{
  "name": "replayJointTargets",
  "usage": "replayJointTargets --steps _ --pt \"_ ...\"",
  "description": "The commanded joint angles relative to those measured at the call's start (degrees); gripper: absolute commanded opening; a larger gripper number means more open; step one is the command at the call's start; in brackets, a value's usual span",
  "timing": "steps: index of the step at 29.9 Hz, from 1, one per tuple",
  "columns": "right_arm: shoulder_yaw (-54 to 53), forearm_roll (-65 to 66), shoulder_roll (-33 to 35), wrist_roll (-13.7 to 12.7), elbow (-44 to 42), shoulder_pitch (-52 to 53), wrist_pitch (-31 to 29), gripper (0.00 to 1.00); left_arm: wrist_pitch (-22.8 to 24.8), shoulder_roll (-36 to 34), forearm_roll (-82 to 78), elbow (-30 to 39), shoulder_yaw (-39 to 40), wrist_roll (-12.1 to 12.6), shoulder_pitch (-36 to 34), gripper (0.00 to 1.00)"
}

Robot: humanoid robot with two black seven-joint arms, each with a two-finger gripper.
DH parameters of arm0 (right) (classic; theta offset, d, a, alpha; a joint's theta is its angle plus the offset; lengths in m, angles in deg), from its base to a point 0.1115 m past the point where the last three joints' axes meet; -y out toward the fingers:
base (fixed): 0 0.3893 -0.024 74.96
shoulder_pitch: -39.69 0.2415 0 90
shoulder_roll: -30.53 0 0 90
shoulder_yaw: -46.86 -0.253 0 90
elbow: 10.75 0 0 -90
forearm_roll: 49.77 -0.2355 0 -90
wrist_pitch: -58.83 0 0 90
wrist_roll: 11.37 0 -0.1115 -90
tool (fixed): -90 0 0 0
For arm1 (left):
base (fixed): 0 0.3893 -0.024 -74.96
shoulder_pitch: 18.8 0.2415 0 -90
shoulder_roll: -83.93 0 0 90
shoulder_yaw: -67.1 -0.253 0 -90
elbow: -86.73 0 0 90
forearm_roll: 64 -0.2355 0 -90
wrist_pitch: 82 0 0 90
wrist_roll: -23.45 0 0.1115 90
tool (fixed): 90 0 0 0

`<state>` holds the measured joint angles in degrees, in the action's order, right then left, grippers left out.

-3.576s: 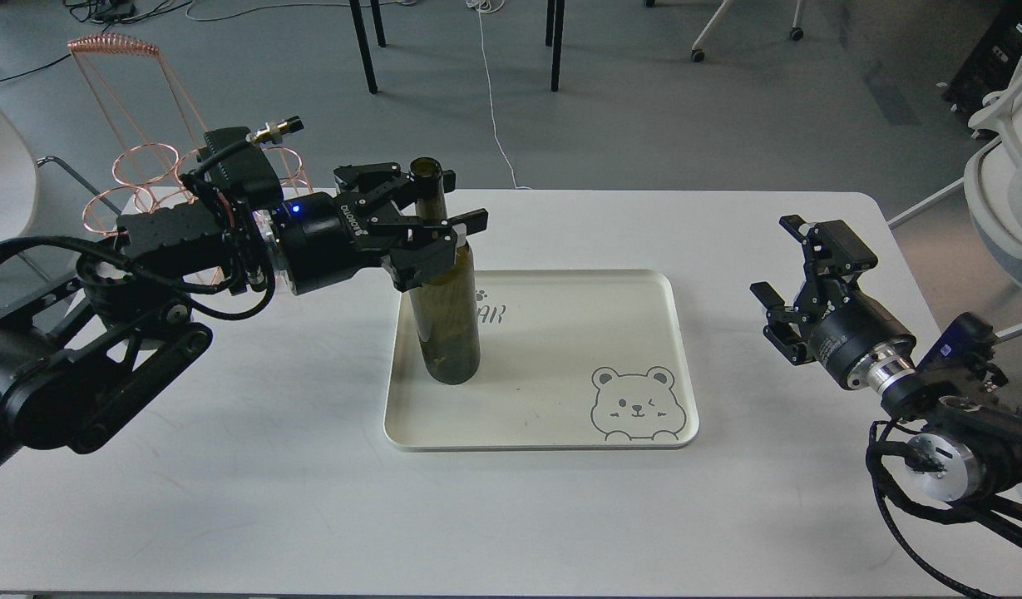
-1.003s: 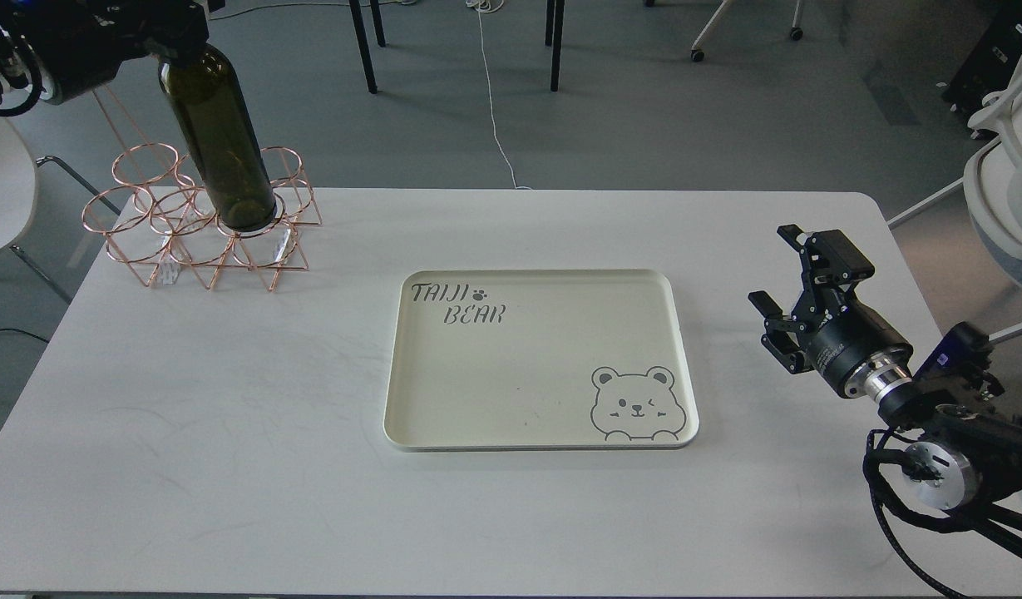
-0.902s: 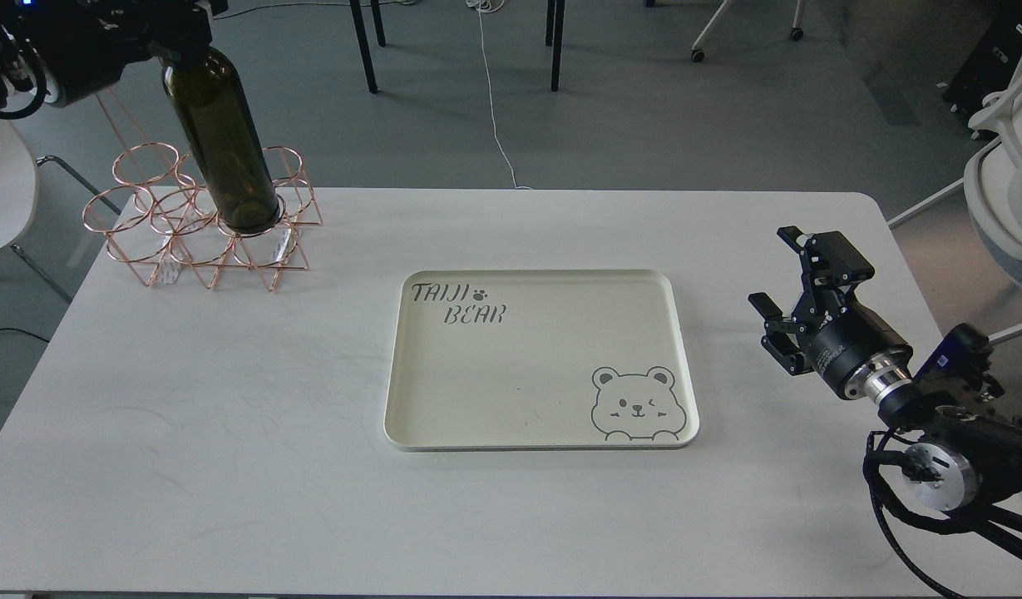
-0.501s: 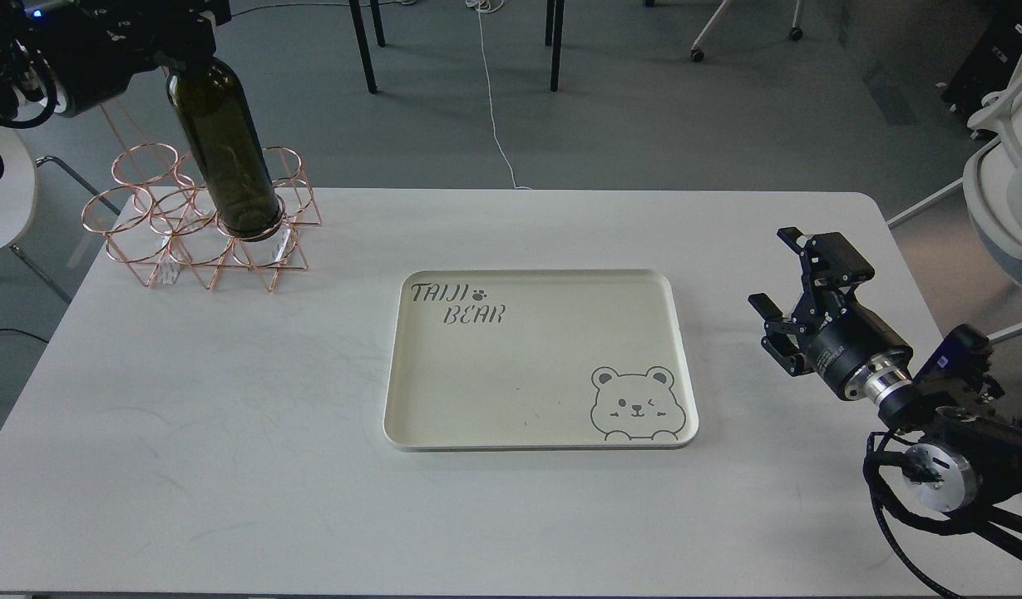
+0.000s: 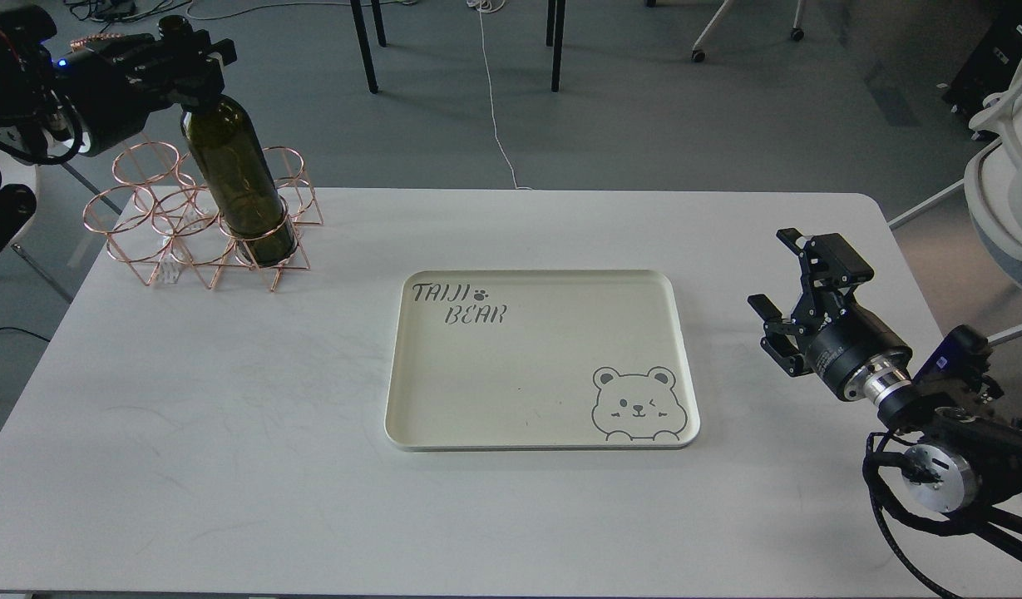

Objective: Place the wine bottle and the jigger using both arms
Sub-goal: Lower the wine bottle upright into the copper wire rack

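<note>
The dark olive-green wine bottle stands a little tilted in a front right ring of the copper wire rack at the table's far left. My left gripper is shut on the bottle's neck, just below the mouth. My right gripper is open and empty above the table's right side, to the right of the tray. The jigger is out of view.
A cream tray with a bear drawing and "TAIJI BEAR" lettering lies at the table's middle with nothing on it. Chair and table legs stand on the floor beyond the far edge. A white chair is at the right.
My left gripper carried the bottle from the tray to the rack and lowered it into a ring, with its base now deeper inside. My right arm has barely moved.
</note>
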<state>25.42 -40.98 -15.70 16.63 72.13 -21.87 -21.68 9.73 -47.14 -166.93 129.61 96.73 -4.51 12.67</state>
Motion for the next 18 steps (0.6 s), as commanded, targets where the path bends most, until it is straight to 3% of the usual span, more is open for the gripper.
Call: replayJointTargets --steps 1,13,18 --pt "-0.1 0.0 0.0 0.0 0.0 -0.2 0.0 0.98 -0.2 0.7 0.1 -1.0 0.0 0.0 0.8 0.2" --pt "-0.1 0.0 0.0 0.0 0.0 -0.3 0.0 0.98 -1.3 2.0 0.2 -2.4 0.0 0.0 2.5 0.22" --pt "0.0 0.0 0.0 0.0 0.1 -0.3 0.0 0.98 -1.2 2.0 0.1 -2.4 -0.1 0.0 2.5 0.31"
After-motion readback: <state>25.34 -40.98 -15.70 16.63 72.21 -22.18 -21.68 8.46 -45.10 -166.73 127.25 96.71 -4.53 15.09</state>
